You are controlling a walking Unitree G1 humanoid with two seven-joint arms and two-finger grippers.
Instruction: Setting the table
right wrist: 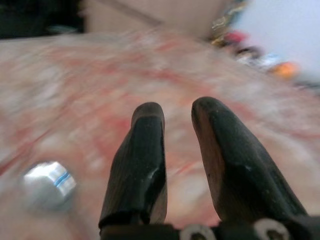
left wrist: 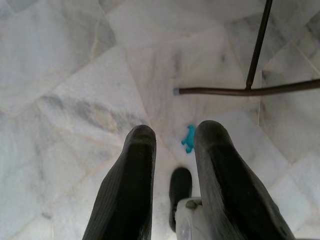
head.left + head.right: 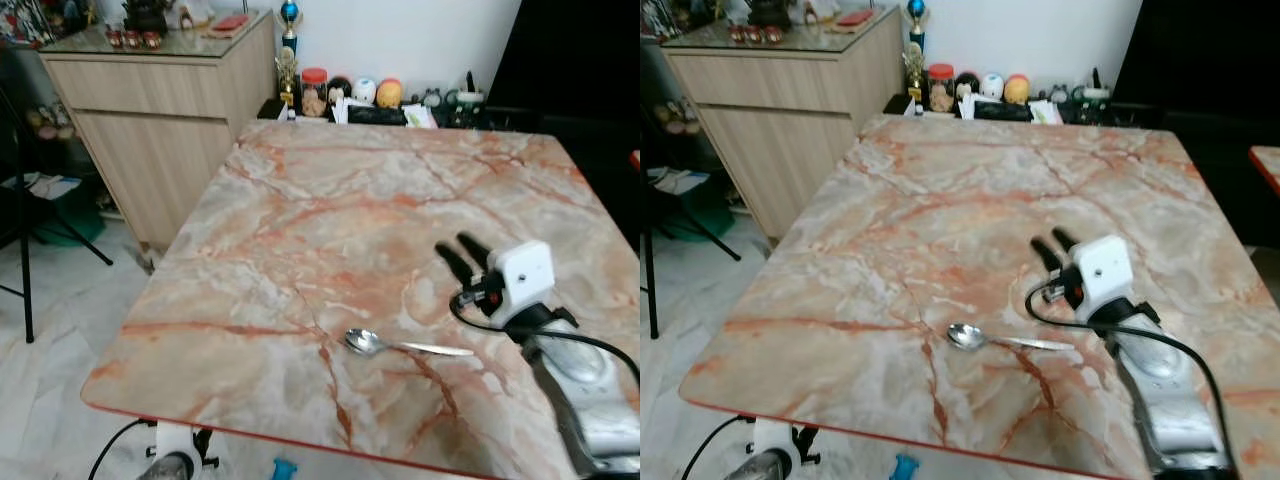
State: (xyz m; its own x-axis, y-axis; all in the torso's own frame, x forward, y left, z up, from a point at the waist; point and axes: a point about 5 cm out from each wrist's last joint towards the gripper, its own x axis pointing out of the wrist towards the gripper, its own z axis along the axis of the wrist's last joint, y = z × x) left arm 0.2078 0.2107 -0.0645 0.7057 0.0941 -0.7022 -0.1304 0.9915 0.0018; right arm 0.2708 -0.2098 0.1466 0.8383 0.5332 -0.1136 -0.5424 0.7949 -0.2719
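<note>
We are hovering our right gripper (image 3: 457, 251), fingers parted and empty, over the pink-veined marble tabletop (image 3: 330, 200). The shiny metal spoon (image 3: 400, 345) is lying at seven o'clock of it, so we should be easing back and lowering squarely over the handle. Our left gripper (image 2: 172, 137) is hanging idle, fingers apart.

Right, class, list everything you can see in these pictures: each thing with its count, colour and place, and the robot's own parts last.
Table: one, marble-patterned in pink, orange and grey, in front of the robot.
Spoon: one, silver, lying flat near the table's near edge, bowl toward the robot's left.
Cabinet: one, light wood with a glass top, beyond the table on the left.
Trophy: one, gold with a blue ball, beside the cabinet.
Jars and figurines: several, mixed colours, against the wall behind the table.
Floor: white-grey marble tiles.
Small blue object: one, on the floor.
Right gripper: black fingers apart, above the table, beyond the spoon's handle.
Left gripper: black fingers apart, hanging over the floor.
</note>
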